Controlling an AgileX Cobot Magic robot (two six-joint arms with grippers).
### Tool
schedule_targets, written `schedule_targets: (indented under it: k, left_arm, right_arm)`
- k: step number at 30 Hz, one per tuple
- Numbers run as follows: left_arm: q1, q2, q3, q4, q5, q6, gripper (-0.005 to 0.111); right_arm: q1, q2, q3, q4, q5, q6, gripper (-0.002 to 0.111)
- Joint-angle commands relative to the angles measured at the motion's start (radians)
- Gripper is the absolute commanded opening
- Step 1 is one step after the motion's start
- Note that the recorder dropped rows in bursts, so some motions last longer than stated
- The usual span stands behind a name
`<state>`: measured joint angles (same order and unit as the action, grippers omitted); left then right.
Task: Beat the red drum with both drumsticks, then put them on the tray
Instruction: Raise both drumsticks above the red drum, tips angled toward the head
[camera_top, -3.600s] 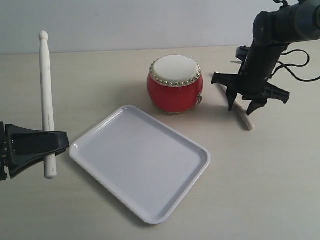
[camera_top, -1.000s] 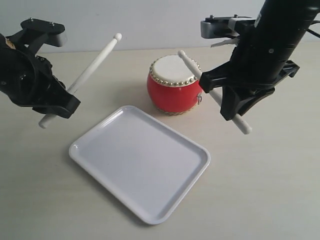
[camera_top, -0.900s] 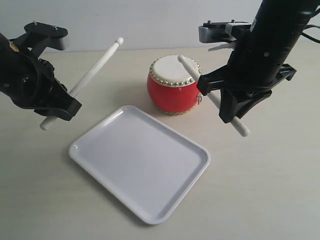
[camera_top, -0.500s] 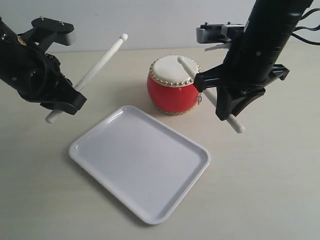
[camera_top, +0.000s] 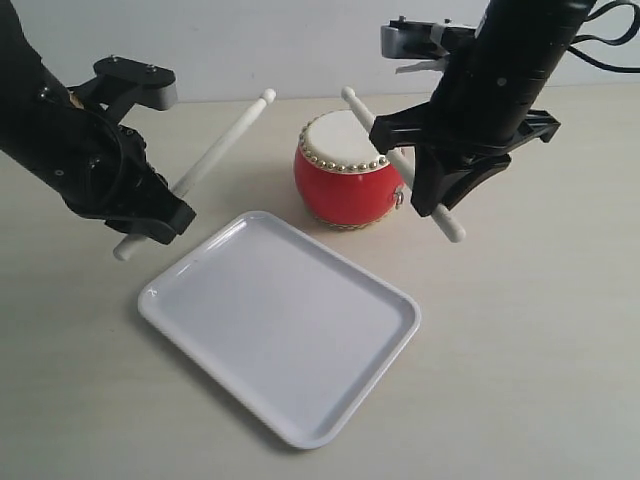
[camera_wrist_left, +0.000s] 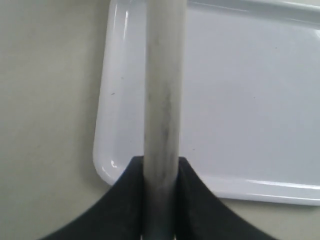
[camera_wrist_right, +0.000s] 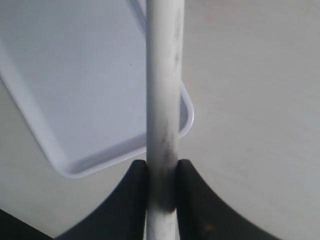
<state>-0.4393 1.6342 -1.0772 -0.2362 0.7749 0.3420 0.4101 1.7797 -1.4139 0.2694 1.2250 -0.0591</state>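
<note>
While both arms hang over the desk (camera_top: 520, 350), each one carries a stick in the air. The left claw (camera_top: 150, 215) is pressed on the left drumstick (camera_top: 215, 155) near its thick end, and the wrist view shows both fingers tight against the wood. The long axis of this stick runs on a slant. Its rounded tip points up and toward the red drum (camera_top: 350, 180) but stops apart from it, and its thick end hangs low just beside the left corner of the tray (camera_top: 300, 330).

The right claw (camera_top: 430, 190) pinches the right drumstick (camera_top: 372, 122) in the same way, also closer to the thick end. This stick slants the opposite way. Its tip points up and leftward across the cream skin of the drum, and its thick end points down to the desk on the right of the drum. The stick does not touch the skin.

The drum stands upright on the desk, just behind the far edge of the tray. The tray lies flat in the middle.
</note>
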Motion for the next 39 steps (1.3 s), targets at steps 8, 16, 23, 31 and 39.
schedule_targets:
  k: [8,16,23,31,39]
  left_arm:
    - [-0.004,-0.002,-0.007,-0.016,-0.032,0.02,0.0]
    - [-0.004,-0.002,-0.007,-0.025,-0.033,0.024,0.0]
    - [-0.042,0.024,-0.085,-0.023,0.021,0.069,0.0]
    - [-0.083,0.172,-0.318,0.001,0.189,0.073,0.0]
    - [-0.083,0.262,-0.38,-0.001,0.197,0.065,0.0]
  right_arm:
    - [-0.005,-0.001,0.067,-0.01,-0.004,0.019,0.0]
    - [-0.005,0.014,0.045,0.021,-0.004,0.01,0.0]
    - [-0.005,-0.116,-0.102,-0.041,-0.004,0.008,0.0]
    - [-0.005,-0.152,-0.095,-0.089,-0.004,0.008,0.0]
    - [-0.005,-0.152,-0.095,-0.121,-0.004,0.008,0.0]
